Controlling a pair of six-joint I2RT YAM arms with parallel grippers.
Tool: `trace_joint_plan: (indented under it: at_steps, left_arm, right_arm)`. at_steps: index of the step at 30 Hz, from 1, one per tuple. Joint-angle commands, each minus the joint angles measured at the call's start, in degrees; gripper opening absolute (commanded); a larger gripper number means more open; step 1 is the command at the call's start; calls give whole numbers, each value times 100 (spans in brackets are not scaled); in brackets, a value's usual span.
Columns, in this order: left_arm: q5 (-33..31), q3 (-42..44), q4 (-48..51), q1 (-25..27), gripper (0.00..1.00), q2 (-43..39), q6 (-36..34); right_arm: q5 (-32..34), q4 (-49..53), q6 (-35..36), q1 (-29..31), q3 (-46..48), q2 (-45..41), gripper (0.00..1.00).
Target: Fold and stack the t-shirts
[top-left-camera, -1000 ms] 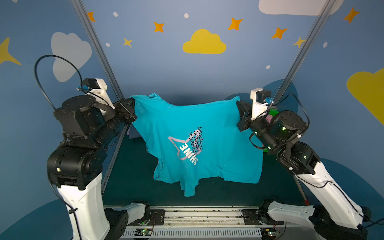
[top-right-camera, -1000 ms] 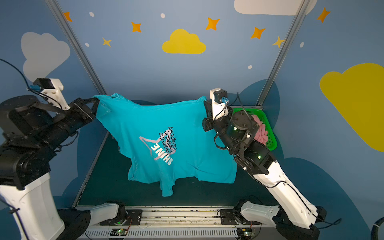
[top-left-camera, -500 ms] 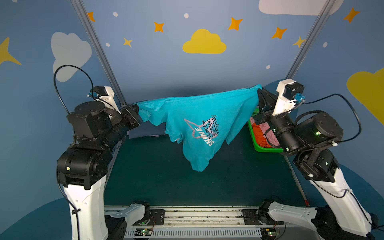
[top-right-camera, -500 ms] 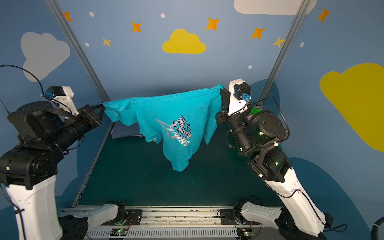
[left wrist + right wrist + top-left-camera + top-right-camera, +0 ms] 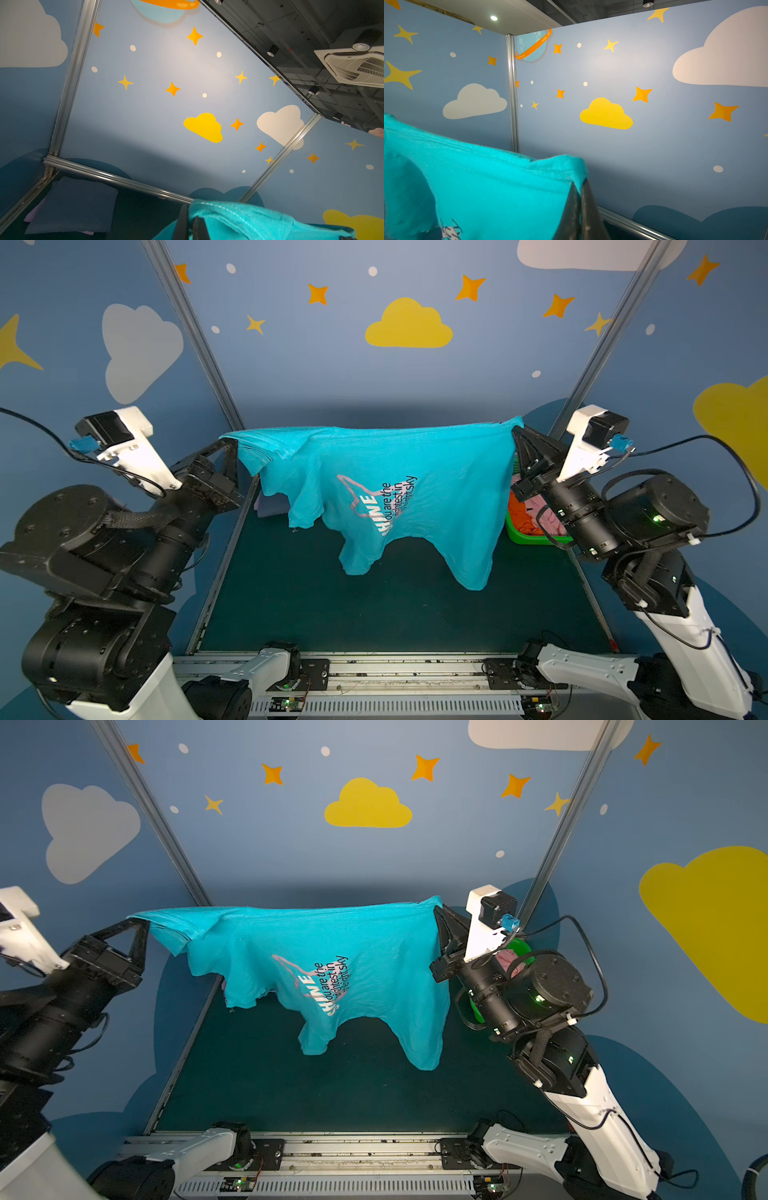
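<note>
Top view: L gripper (image 5: 233,443), R gripper (image 5: 516,433) clamp teal tee (image 5: 440,464).

Teal t-shirt (image 5: 436,489) stretched aloft, printed.

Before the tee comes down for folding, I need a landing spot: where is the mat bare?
Bare: the mat from under the hanging tee to the front rail, side to side. Crowded: the far left corner holds a folded stack; the far right corner holds the basket of shirts.
</note>
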State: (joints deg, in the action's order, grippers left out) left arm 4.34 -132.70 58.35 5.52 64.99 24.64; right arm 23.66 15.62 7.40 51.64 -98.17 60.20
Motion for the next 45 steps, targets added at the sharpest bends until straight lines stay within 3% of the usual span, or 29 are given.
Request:
trace_joint_plan:
  at_steps: [1,4,9,14,15,17,18,19,20,23,26,28,32,38,40,43,45]
  left_arm:
    - [-295,699,-414,-68,4,202,1]
    - [-392,1722,-880,-64,4,379,35]
    - [-261,3054,-1699,-66,4,1287,126]
    - [-355,3818,-2557,-52,4,2839,218]
    - [-330,3765,-2620,-42,4,3196,285]
    - [-158,3379,-2568,34,6,4047,328]
    - [-162,2952,-2384,110,9,4511,326]
    - [-194,2482,-2168,222,22,4950,257]
    - [-236,1940,-1872,351,34,5372,154]
    - [-452,152,-746,696,48,6387,-195]
    - [-816,-1731,461,1017,55,7150,-498]
    - [-1067,-2173,890,1177,59,7295,-616]
    - [-1403,-1220,977,1423,53,6537,-599]
    - [-1547,3197,-866,1825,49,3514,3]
    - [-1514,4488,-1246,1850,42,2581,460]
    - [-1305,6010,-1627,1891,32,1587,847]
    - [-1181,6674,-1675,1909,32,1263,1085]
  right_arm:
    - [817,-277,231,-52,332,-7,0]
    - [1186,-626,487,-287,1016,155,0]
    - [673,-354,-578,-1521,2064,789,0]
    - [293,-1091,-1107,-2350,3248,2151,0]
    - [224,-1051,-1287,-2528,3239,2501,13]
    - [-46,-776,-1738,-2952,2904,3181,48]
    - [-234,-631,-1949,-3159,2664,3455,58]
    - [-466,-460,-2116,-3342,2318,3700,63]
    - [-542,-344,-2186,-3417,2033,3818,66]
    - [-610,147,-2147,-3426,1337,4005,69]
    - [-845,1119,-2159,-3309,848,3967,68]
    - [-1087,1795,-2394,-3236,805,3837,66]
    - [-1450,2193,-2988,-3046,1574,3423,61]
    - [-1916,1987,-2976,-2844,2663,3125,59]
    - [-2022,2079,-2983,-2845,2660,3258,59]
    - [-2074,2155,-2897,-2840,2450,3640,59]
    - [-2084,2276,-2827,-2844,2152,4038,57]
